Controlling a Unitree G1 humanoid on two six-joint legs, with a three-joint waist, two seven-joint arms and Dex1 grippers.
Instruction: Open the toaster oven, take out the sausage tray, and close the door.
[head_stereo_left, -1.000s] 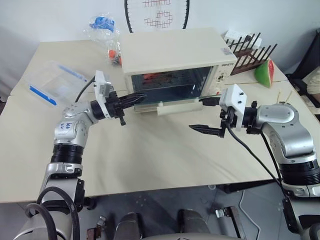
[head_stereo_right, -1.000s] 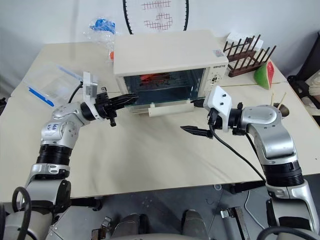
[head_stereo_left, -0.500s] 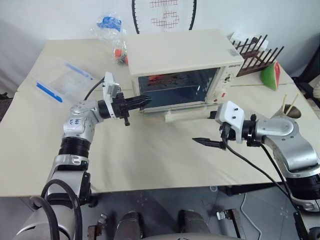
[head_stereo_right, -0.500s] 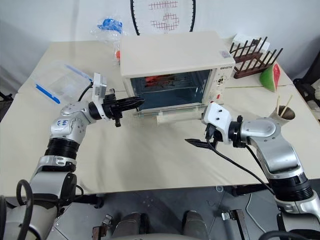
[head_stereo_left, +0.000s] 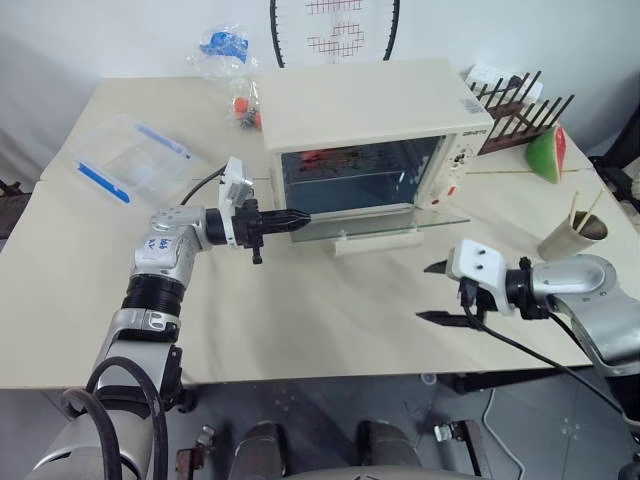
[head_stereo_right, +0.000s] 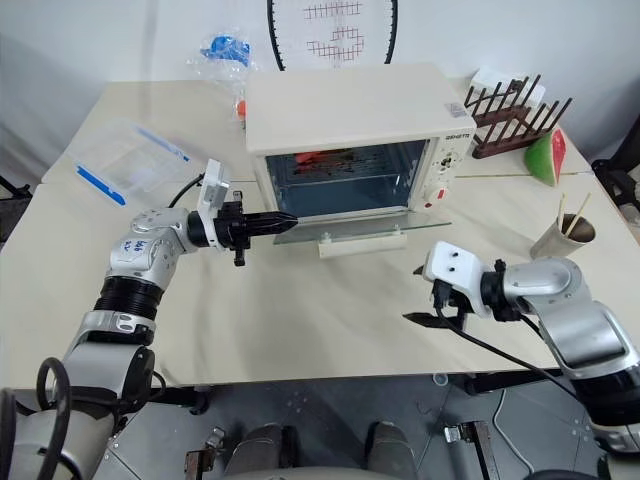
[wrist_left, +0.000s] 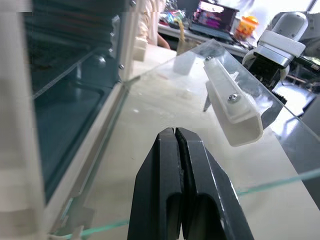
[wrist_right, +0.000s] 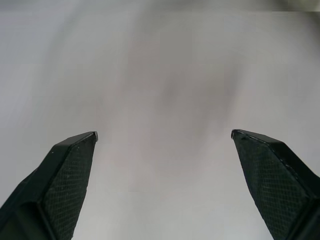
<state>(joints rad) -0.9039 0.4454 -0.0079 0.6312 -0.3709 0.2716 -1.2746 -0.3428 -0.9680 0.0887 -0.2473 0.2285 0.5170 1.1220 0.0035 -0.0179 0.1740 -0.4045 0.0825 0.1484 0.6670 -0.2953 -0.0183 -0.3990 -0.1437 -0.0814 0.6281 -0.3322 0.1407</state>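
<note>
Toaster oven (head_stereo_left: 375, 135) mid-table, door (head_stereo_left: 385, 222) partly open, red sausage tray (head_stereo_left: 325, 156) inside on rack; front label unreadable; left gripper (head_stereo_left: 300, 217) fingers pressed together at door's edge, right gripper (head_stereo_left: 432, 292) spread wide, empty.

The cream table (head_stereo_left: 300, 320) carries the toaster oven (head_stereo_left: 370, 125), a clear plastic box (head_stereo_left: 130, 160), a dish rack (head_stereo_left: 515, 105) and a cup (head_stereo_left: 570, 238).

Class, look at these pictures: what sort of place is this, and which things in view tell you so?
Probably a robot test room staged as a kitchen: a toaster oven with its door open on a plain table, a wooden dish rack, and a racket against the wall.
</note>
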